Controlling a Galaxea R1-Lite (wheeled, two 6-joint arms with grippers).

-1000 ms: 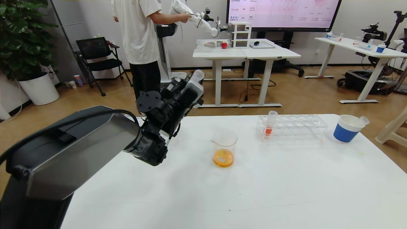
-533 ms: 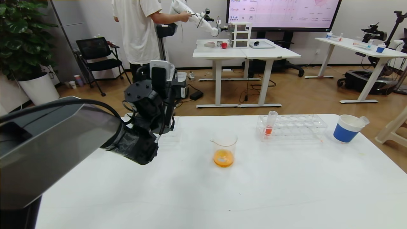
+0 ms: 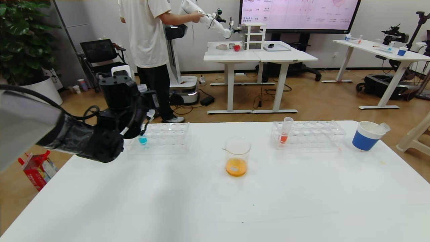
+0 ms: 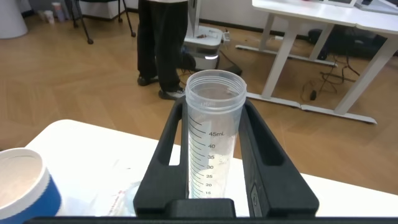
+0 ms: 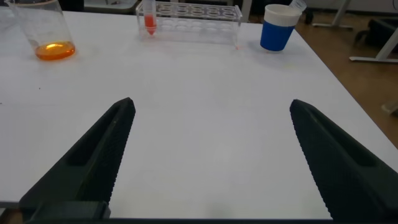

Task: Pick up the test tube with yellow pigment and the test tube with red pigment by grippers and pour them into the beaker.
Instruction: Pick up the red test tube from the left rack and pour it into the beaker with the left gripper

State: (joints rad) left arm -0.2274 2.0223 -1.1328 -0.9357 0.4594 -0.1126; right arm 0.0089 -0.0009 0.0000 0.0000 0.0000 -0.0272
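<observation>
— Beaker (image 3: 237, 157): where is it?
— Mid-table (image 3: 268, 201), orange liquid in the bottom; right rack (image 3: 308, 134) behind it holds the red-pigment tube (image 3: 285, 130).
— The grippers?
— Left gripper (image 4: 214, 155) clamped on an empty graduated tube (image 4: 211, 143), over the table's far left corner. Right gripper (image 5: 211, 155) spread wide, low over the near table.

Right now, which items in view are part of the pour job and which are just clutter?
Job: beaker, orange liquid inside; red-pigment tube in right rack; clear tube shut in left gripper.
Lying about: blue-liquid tube in left rack; blue paper cup; right gripper, open, idle.
</observation>
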